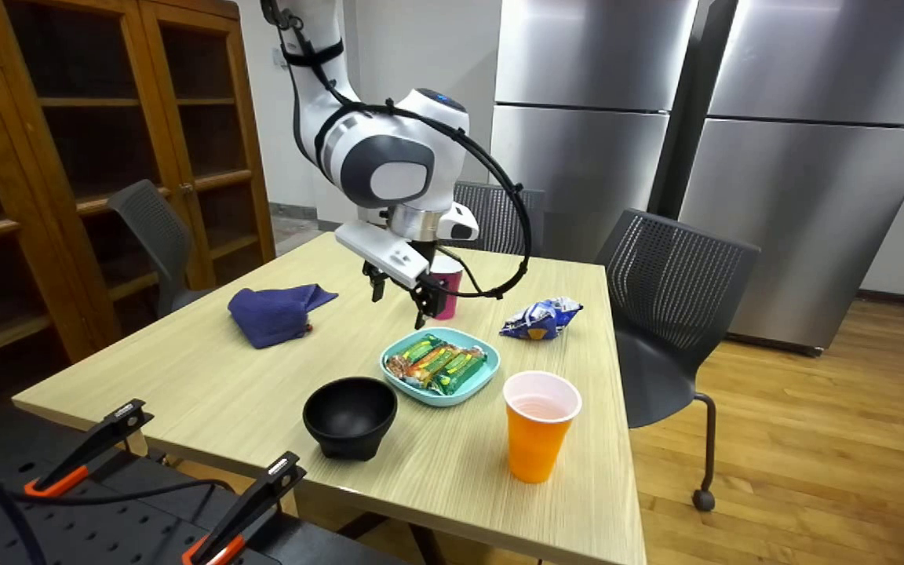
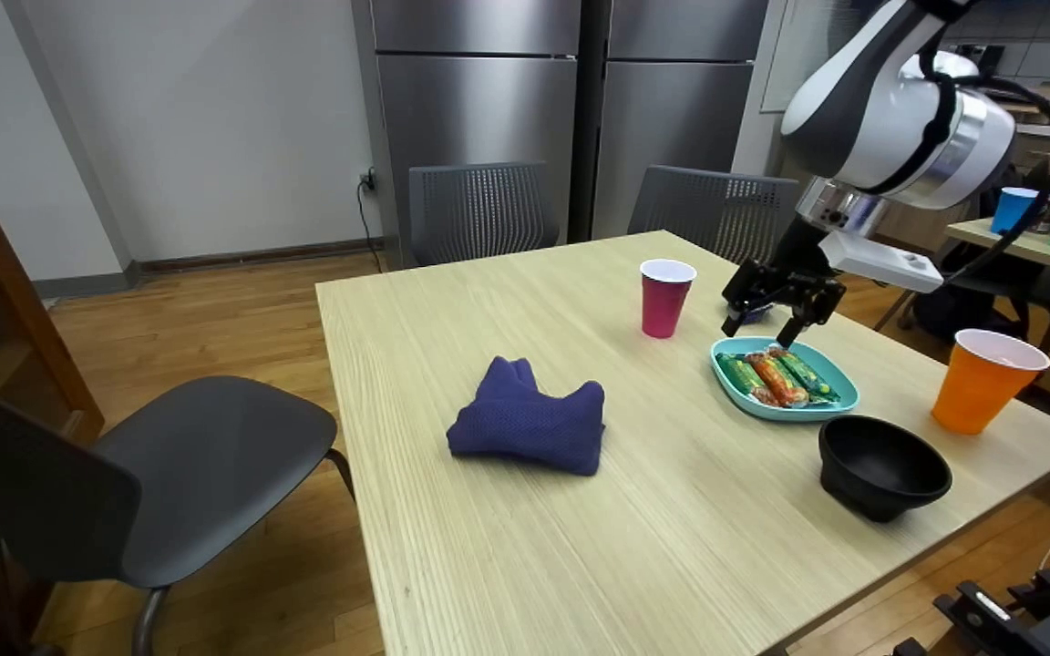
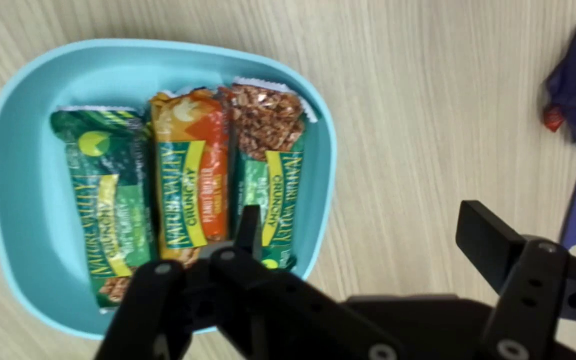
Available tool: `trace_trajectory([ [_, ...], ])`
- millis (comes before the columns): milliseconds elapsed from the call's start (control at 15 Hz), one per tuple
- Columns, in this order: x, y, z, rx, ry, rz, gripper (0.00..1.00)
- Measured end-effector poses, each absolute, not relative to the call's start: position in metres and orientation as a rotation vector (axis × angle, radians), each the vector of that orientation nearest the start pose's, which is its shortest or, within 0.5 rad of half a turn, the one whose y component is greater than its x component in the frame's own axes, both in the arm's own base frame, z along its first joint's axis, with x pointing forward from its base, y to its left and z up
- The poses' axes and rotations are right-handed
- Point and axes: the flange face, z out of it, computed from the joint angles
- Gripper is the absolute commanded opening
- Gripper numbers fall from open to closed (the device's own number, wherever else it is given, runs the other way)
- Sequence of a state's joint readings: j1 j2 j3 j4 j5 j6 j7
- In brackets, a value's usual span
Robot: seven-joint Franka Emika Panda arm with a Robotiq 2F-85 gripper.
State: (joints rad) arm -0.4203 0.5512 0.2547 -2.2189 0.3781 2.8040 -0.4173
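My gripper (image 3: 363,217) stands open above the table with nothing between its fingers. In the wrist view its left finger overlaps a light blue plate (image 3: 10,200), while the right one is over bare wood. Three wrapped granola bars lie side by side on that plate: a green bar (image 3: 110,210), an orange bar (image 3: 190,175) and another green bar (image 3: 268,125), partly hidden by the finger. Both exterior views show the gripper (image 1: 399,308) (image 2: 757,333) above and just beyond the plate (image 1: 442,400). A purple cloth (image 2: 525,419) lies crumpled nearby, a small red thing (image 3: 552,118) peeking from its edge.
A pink cup (image 2: 666,301) stands behind the gripper in an exterior view. Around the plate are a blue-and-white wrapper (image 1: 538,319), an orange cup (image 1: 534,439) and a black bowl (image 1: 350,416). Chairs (image 1: 672,314) surround the table; clamps (image 1: 248,502) sit by its near edge.
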Motion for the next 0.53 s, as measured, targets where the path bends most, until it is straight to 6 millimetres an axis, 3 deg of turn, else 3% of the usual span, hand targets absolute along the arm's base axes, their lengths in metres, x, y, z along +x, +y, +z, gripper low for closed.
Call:
trace_trajectory([
  [533, 0.534, -0.001, 0.135, -2.817, -0.151, -0.129, 1.00],
])
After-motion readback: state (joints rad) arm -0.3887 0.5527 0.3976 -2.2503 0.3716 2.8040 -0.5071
